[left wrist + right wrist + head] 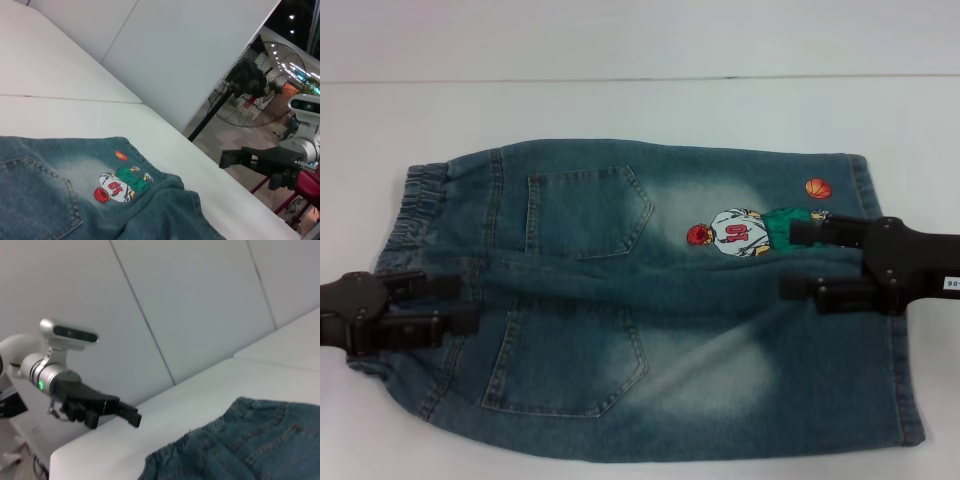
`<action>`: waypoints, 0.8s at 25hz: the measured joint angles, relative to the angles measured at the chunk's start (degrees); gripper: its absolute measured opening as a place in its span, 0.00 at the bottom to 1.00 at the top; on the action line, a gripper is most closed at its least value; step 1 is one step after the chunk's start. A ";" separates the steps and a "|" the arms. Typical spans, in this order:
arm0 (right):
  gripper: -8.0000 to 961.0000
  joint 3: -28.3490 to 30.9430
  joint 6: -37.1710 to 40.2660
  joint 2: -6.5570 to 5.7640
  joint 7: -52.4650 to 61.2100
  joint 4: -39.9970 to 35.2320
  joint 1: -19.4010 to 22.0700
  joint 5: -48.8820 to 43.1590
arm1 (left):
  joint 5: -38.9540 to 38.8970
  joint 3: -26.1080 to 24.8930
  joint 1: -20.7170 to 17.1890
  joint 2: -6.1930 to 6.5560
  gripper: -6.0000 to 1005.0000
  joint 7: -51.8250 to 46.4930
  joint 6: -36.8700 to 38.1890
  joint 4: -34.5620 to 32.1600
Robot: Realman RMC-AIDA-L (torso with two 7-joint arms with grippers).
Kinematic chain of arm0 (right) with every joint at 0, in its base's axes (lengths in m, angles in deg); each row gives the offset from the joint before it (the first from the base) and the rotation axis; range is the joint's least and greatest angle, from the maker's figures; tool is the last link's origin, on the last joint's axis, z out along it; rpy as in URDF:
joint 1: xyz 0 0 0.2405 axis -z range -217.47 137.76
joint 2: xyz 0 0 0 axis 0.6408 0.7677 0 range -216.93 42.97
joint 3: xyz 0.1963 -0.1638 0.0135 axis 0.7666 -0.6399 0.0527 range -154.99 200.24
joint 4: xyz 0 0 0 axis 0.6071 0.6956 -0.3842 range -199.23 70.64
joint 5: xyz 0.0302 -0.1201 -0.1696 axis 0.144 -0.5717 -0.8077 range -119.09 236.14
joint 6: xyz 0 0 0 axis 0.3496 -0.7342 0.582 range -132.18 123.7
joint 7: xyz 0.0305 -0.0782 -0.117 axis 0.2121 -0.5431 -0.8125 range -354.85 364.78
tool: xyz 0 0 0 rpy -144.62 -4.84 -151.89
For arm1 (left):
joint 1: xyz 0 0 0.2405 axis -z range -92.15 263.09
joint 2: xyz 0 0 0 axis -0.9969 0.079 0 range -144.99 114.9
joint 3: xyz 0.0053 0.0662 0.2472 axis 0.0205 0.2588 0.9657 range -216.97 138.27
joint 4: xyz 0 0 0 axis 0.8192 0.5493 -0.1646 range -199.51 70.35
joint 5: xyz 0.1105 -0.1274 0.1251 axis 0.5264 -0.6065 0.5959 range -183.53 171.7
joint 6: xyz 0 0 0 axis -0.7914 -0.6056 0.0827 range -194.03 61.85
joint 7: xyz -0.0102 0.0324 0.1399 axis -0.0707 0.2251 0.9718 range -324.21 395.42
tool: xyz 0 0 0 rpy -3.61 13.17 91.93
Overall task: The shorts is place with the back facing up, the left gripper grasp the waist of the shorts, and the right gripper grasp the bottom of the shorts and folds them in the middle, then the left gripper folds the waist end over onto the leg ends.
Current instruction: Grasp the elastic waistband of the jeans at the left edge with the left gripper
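Blue denim shorts (pixel 700 370) lie flat on the white table (pixel 620 105), both back pockets facing up. The elastic waist (pixel 420 195) is at the left and the leg hems (pixel 905 380) at the right. A stitched basketball player (pixel 735 232) and a small ball (pixel 818 188) mark the far leg, and the player (pixel 117 186) also shows in the left wrist view. My left gripper (pixel 468 303) hovers open over the waist edge. My right gripper (pixel 788 260) is open above the legs near the hems, holding nothing.
A seam (pixel 620 80) runs across the table behind the shorts. Beyond the table's right end, a black floor fan (pixel 260 85) stands on the floor. The shorts reach close to the table's near edge.
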 joint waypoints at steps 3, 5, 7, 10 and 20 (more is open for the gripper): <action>0.98 -2.43 -0.52 -0.18 0.14 -0.02 -0.25 -0.35 | 0.22 0.04 -0.02 0.06 0.87 -0.04 0.12 -0.02; 0.98 -4.51 -1.02 -0.41 0.26 -0.03 -0.55 -1.29 | 0.24 0.17 -0.03 0.06 0.87 -0.10 0.14 0.08; 0.98 -5.44 -1.24 -0.43 0.39 -0.04 -0.99 -2.64 | 0.25 0.34 -0.04 0.06 0.87 -0.17 0.15 0.15; 0.98 -5.56 -1.78 -0.31 0.26 0.04 -1.32 -3.70 | 0.25 0.47 -0.06 0.04 0.87 -0.29 0.15 0.18; 0.98 -6.15 -2.47 -0.09 -0.19 0.42 -1.41 -3.82 | 3.40 0.42 0.05 0.67 0.87 -7.84 -0.18 -3.35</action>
